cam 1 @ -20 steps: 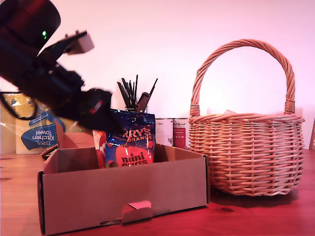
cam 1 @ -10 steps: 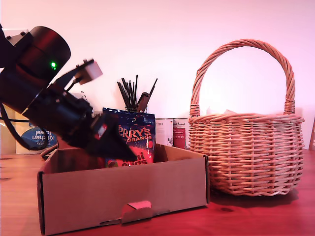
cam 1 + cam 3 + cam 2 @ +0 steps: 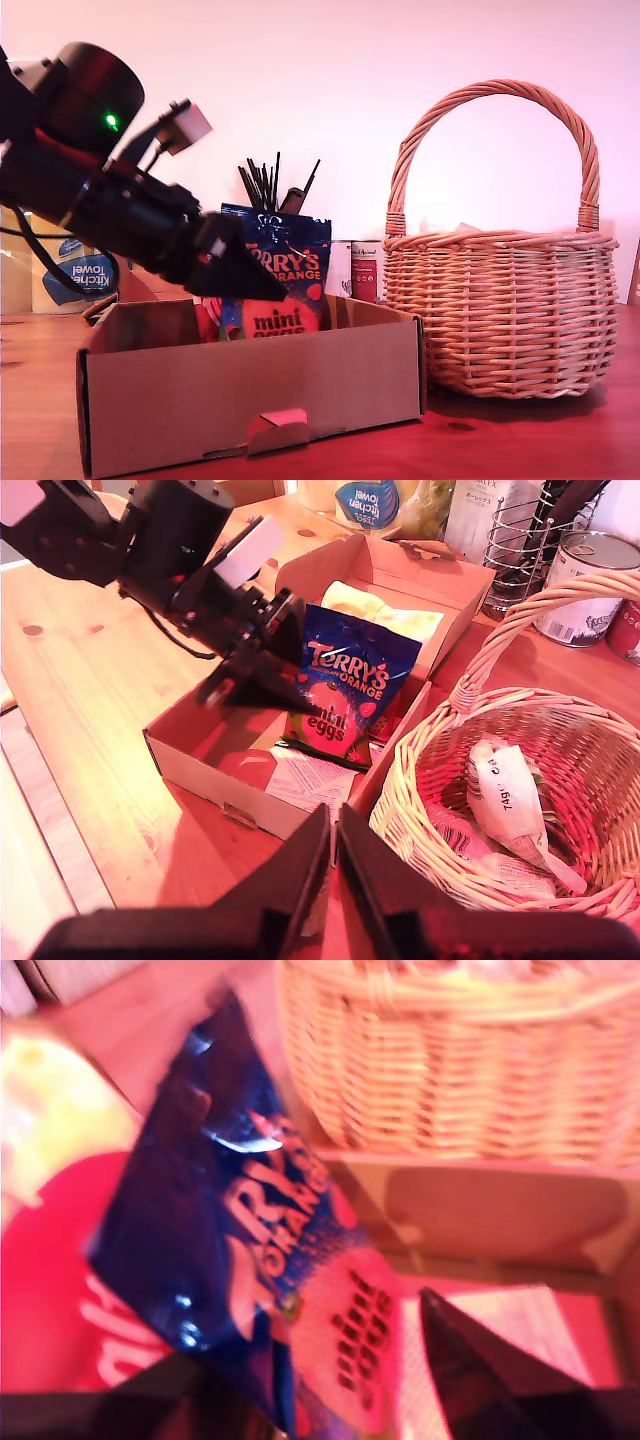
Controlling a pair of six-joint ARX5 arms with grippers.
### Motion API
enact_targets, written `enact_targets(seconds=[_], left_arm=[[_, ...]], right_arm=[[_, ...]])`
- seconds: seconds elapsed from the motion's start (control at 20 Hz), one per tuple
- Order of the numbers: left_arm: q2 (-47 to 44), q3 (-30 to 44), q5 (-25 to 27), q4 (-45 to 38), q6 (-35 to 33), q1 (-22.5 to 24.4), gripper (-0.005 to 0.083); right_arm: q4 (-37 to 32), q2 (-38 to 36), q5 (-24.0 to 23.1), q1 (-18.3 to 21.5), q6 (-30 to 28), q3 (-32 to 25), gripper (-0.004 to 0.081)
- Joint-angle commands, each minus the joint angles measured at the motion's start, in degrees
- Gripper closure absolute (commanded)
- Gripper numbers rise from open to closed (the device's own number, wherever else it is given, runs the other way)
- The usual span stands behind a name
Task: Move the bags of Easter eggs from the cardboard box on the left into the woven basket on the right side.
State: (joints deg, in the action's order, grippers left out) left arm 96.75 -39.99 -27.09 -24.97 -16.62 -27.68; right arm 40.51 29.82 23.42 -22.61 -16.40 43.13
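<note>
Exterior view, woven basket [image 3: 500, 310]: sits on the exterior view's right of the cardboard box [image 3: 250, 385], both on the worktop [image 3: 80, 680].
Terry's bag [image 3: 275, 275]: upright, long axis vertical, not lifted, and its bottom is below the box wall.
My first gripper [image 3: 262, 290]: jaws open around the bag low down, looks like; nearest arm by far.
My second gripper [image 3: 335, 855]: jaws pressed together, parked near the basket.
Next move, I reckon: lower further into the box, then grip the bag.

My first pincer [image 3: 262, 290] angles downward; my second pincer [image 3: 335, 832] is closed.
</note>
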Motion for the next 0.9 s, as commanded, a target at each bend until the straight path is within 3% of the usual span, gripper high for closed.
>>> enact_targets(seconds=[0.0, 0.35, 0.45, 0.6, 0.85], left_arm=[[3.52, -0.57, -0.33, -0.37, 0.13, -0.74, 0.0419], [8.26, -2.49, 0.59, -0.39, 0.11, -1.75, 0.0422], [8.46, -2.49, 0.52, -0.07, 0.11, -1.75, 0.0522], [8.46, -2.49, 0.5, 0.63, 0.15, -1.75, 0.0764], [4.74, -2.99, 0.07, 4.52, 1.95, -1.16, 0.0797]], right_arm=[[-0.46, 0.02, 0.0, -0.2, 0.07, -0.98, 0.0783], [-0.44, 0.02, 0.0, -0.2, 0.09, -0.98, 0.0783], [-0.46, 0.02, -0.02, -0.2, 0.09, -0.98, 0.0783], [-0.46, 0.02, -0.07, -0.2, 0.07, -0.98, 0.0783], [-0.44, 0.02, -1.7, -0.2, 0.02, -0.98, 0.0783]])
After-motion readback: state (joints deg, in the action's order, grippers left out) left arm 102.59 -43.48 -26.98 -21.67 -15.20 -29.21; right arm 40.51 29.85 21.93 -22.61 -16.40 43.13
